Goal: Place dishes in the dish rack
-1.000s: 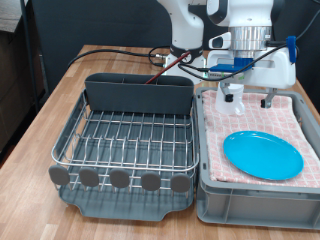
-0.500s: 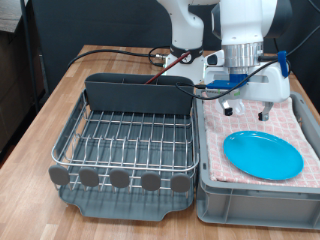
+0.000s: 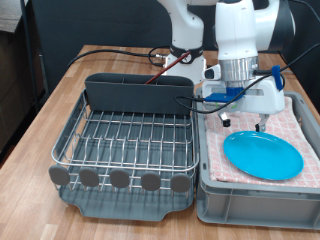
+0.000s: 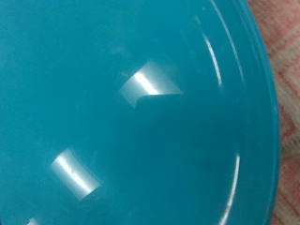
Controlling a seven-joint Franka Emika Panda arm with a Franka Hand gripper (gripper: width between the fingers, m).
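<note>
The round light-blue plate [image 3: 263, 156] lies flat on the pink checkered cloth in the grey bin. It fills the wrist view [image 4: 131, 112]. My gripper [image 3: 243, 123] hangs just above the plate's far edge, fingers pointing down and apart, with nothing between them. The dish rack [image 3: 125, 140] is a silver wire rack on a dark grey tray and stands empty to the exterior view's left of the bin. Its dark grey caddy [image 3: 138, 92] is at the back. A reddish-brown stick [image 3: 168, 64] leans out of the caddy. I cannot make out the mug.
The grey bin [image 3: 255, 203] with pink checkered cloth [image 3: 292, 118] sits close against the rack's right side in the exterior view. Cables [image 3: 110, 50] run across the wooden table behind the rack. The cloth also shows at the plate's rim in the wrist view [image 4: 286, 28].
My gripper has moved straight down, to just above the plate's far rim. The plate has not moved.
</note>
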